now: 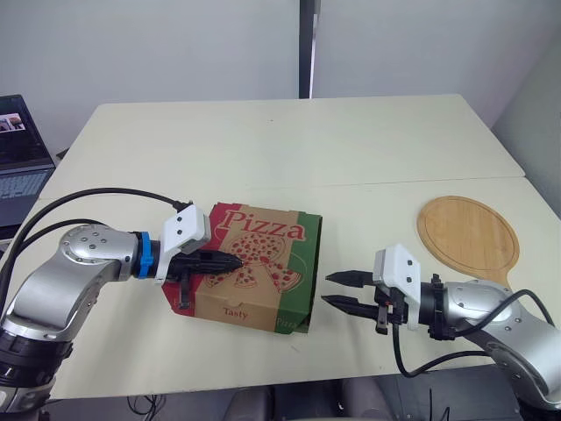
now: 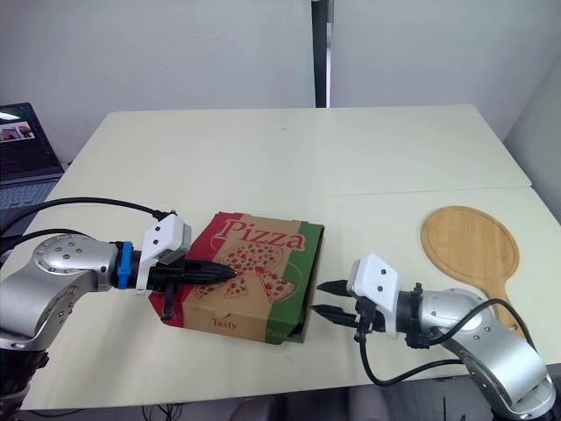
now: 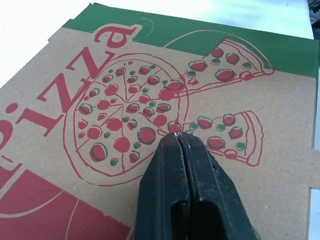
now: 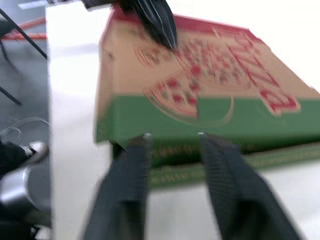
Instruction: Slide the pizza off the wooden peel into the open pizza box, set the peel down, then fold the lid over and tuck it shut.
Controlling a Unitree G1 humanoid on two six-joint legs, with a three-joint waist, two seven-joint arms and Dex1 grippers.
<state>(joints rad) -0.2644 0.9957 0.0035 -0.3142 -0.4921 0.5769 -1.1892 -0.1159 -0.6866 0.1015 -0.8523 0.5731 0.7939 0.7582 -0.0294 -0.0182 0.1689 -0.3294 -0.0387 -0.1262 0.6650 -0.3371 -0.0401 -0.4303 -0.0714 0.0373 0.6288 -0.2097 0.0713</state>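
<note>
Cardboard lid (image 3: 260, 165), left tool (image 3: 176, 140) closed atop

You're looking at a pizza box (image 1: 259, 263) of matt brown cardboard, its red and green print flat and without sheen, and the table (image 1: 289, 140) has a smooth, dull cream top. The peel (image 1: 467, 232) is pale wood with a fine grain and a soft satin finish. The left gripper (image 1: 238, 260) has smooth black plastic fingers (image 3: 170, 190) with a slight gloss, and the right gripper (image 1: 327, 289) has finely ribbed black pads (image 4: 227, 185) — both carry matt white plastic housings.
</note>
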